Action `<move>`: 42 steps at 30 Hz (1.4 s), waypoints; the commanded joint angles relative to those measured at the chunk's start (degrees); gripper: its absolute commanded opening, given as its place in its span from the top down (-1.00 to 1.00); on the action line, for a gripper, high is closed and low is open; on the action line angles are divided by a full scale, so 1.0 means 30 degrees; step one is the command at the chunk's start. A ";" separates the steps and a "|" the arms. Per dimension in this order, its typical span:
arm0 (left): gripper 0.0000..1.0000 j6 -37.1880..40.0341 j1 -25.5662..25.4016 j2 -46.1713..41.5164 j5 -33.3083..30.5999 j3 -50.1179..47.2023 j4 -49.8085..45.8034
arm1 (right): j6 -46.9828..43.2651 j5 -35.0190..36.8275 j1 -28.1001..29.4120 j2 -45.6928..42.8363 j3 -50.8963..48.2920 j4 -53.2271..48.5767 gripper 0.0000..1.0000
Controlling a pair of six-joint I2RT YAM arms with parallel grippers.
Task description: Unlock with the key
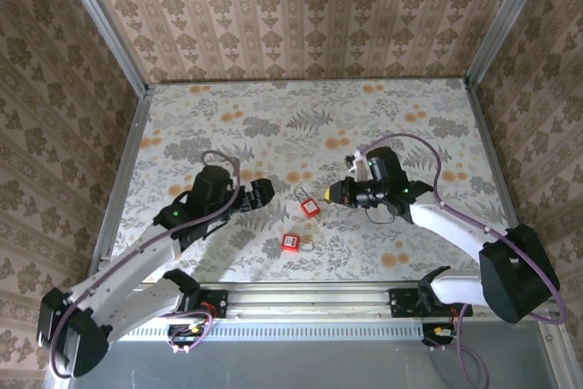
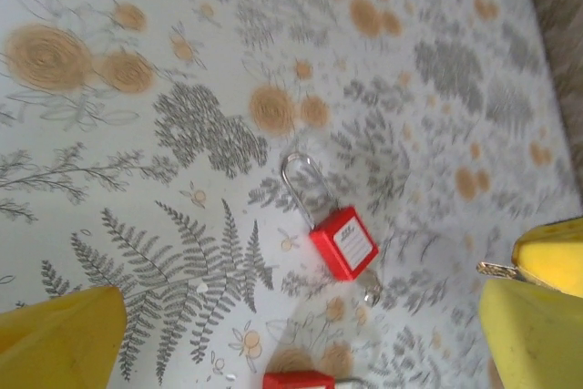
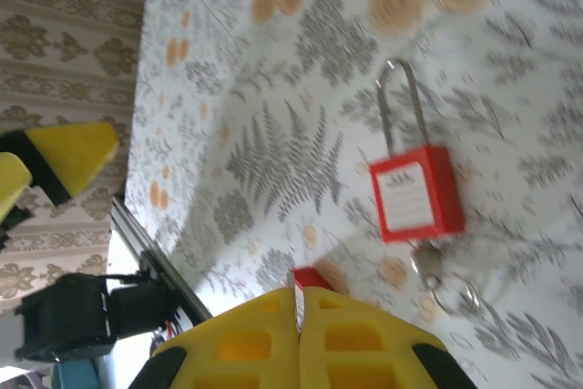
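Observation:
My right gripper [image 1: 334, 193] is shut on the key [image 2: 496, 270], a thin brownish blade sticking out past its yellow fingers [image 2: 552, 254]. In the right wrist view the key [image 3: 297, 303] shows edge-on in the seam of the closed fingers [image 3: 364, 339]. A red padlock [image 1: 311, 206] with a wire shackle [image 2: 297, 179] lies flat between the two grippers, just left of the key tip. My left gripper [image 1: 263, 193] stands open to the padlock's left, with nothing between its fingers. The red padlock [image 2: 344, 241] lies ahead of those open fingers.
A second red padlock [image 1: 291, 243] lies nearer the front edge; its corner peeks over my right fingers [image 3: 311, 277]. A small silvery ring or tag [image 3: 430, 266] lies against the first padlock's [image 3: 414, 193] base. The metal rail [image 1: 301, 298] runs along the near edge.

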 commanded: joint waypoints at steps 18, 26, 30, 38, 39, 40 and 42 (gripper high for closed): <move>-0.81 2.4072 -0.4195 0.5846 0.3705 0.4820 -0.3398 | 0.1594 0.0920 -0.0037 -0.7064 -0.3209 -0.2654 1.00; -0.81 3.0525 -0.2165 0.8899 0.8325 0.6575 -0.5079 | 0.1783 0.0862 -0.0199 -0.6924 -0.3559 -0.2274 1.00; -0.80 3.3225 -0.2308 1.0697 0.7646 0.8199 -0.7242 | 0.1889 0.0781 -0.0242 -0.6779 -0.3738 -0.1933 1.00; -0.79 3.5638 -0.3968 1.1880 0.5637 0.7820 -0.7631 | 0.1596 0.0629 -0.0374 -0.6482 -0.3621 -0.2086 1.00; -0.79 3.5666 -0.4133 1.1896 0.5397 0.7487 -0.7546 | 0.1593 0.0584 -0.0386 -0.6455 -0.3650 -0.1995 1.00; -0.79 3.5605 -0.4302 1.1853 0.5310 0.7123 -0.7227 | 0.1596 0.0526 -0.0418 -0.6380 -0.3670 -0.1918 1.00; -0.80 3.5473 -0.4659 1.1971 0.5154 0.6880 -0.6851 | 0.1563 0.0433 -0.0435 -0.6242 -0.3623 -0.1839 1.00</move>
